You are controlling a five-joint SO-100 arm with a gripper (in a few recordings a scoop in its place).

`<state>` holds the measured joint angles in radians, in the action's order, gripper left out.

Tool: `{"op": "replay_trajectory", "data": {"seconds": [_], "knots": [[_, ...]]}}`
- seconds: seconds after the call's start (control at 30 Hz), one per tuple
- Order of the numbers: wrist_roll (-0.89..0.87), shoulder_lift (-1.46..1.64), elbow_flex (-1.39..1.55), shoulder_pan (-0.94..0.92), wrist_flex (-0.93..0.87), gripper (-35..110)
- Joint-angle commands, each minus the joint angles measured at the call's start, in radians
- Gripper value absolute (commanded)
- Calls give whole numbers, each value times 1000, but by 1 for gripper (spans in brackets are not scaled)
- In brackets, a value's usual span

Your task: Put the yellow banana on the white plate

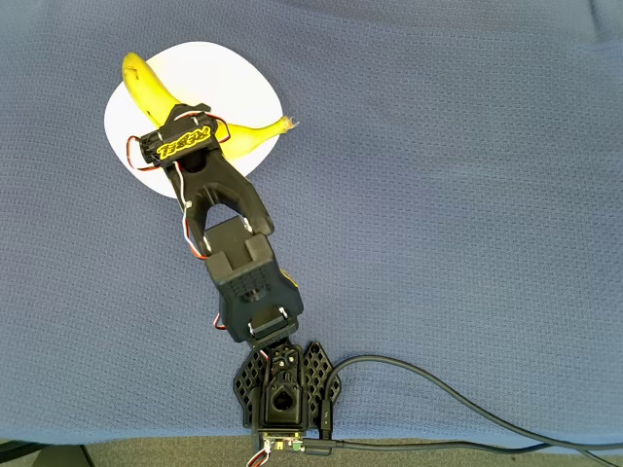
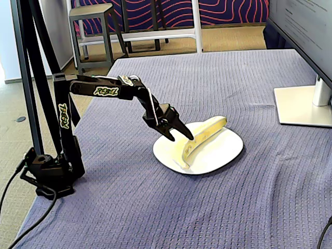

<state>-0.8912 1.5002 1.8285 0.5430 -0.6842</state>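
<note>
While the curved yellow banana (image 2: 199, 139) lies on the glossy white plate (image 2: 223, 150), slightly parted fingers (image 2: 179, 134) grip nothing.

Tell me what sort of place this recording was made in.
Probably an office or lab room, not a kitchen: a table under a blue-grey cloth, a monitor on its stand at the table's right edge, and a stool on a wooden floor by a patterned wall.

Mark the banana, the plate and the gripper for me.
yellow banana (image 2: 205, 136), fixed view, mid-body.
white plate (image 2: 228, 148), fixed view, bare right side.
gripper (image 2: 180, 136), fixed view, between the fingertips.
</note>
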Motion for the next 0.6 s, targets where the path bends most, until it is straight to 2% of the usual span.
{"op": "replay_trajectory", "data": {"seconds": [0.0,0.13,0.27,0.57], "knots": [[3,110,-61,6,-28,24],[11,173,-44,17,-49,8],[23,261,15,9,-49,1],[272,537,261,-77,-81,0]]}}
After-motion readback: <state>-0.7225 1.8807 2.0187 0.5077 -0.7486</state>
